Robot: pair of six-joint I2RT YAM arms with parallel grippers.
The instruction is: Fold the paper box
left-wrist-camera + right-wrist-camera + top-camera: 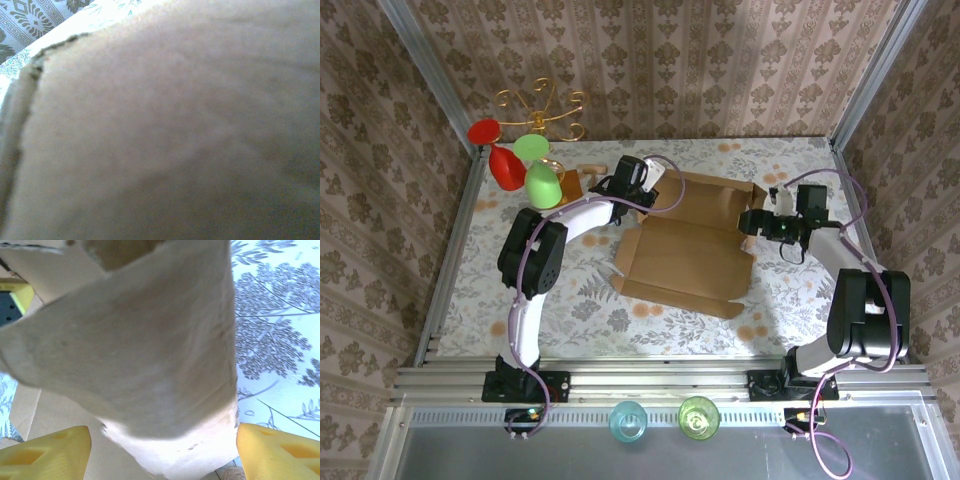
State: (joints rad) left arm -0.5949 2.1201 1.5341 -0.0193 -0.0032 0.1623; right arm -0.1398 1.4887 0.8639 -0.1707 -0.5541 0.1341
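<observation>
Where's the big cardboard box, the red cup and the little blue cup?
paper box [685,262]: top view, on its flat middle panel.
red goblet [506,168]: top view, on its bowl.
blue-green glass [628,421]: top view, on its open top.

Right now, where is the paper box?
In the top view the paper box lies centre-frame, the right gripper at its right edge, a small wooden board beyond its far-left corner.

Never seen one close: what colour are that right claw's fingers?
Bright yellow fingers, clearest in the right wrist view.
</observation>
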